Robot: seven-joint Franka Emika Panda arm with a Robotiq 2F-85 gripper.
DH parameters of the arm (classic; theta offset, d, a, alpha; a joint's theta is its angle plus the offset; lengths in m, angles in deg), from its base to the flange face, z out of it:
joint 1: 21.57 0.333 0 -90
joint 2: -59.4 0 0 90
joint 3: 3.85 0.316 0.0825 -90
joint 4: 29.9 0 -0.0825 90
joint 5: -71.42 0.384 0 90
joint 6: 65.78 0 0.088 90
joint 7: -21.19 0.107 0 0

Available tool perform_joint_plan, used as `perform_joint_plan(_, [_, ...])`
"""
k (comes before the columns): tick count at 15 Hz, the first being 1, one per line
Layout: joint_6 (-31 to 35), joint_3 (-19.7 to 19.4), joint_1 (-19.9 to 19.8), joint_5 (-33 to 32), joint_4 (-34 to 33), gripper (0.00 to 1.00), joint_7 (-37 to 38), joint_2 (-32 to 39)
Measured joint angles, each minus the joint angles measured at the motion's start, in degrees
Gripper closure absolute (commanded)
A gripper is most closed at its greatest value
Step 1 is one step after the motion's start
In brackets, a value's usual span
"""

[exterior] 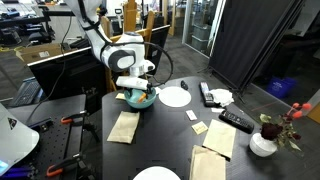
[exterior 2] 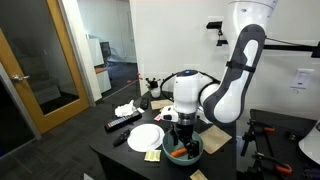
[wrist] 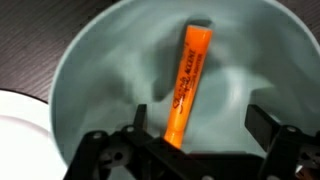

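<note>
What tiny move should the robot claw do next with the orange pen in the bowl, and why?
Probably dip straight down a little. The gripper hangs open inside the bowl, and the orange pen lies on its bottom between the fingers, seemingly untouched; lowering would bring them beside it.

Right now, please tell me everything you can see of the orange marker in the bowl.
The orange marker is a slim stick, plastic by its look, with dark print along its side, including the word 'Accent'. It lies alone inside the pale green bowl, on its wall. The open claw hangs over it, seemingly not touching.
</note>
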Motion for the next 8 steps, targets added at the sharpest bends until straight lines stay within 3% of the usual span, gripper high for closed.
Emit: perform_joint_plan(8, [-0.04,-0.01,0.0,-1.2,-1.04,0.88,0.05,1.45])
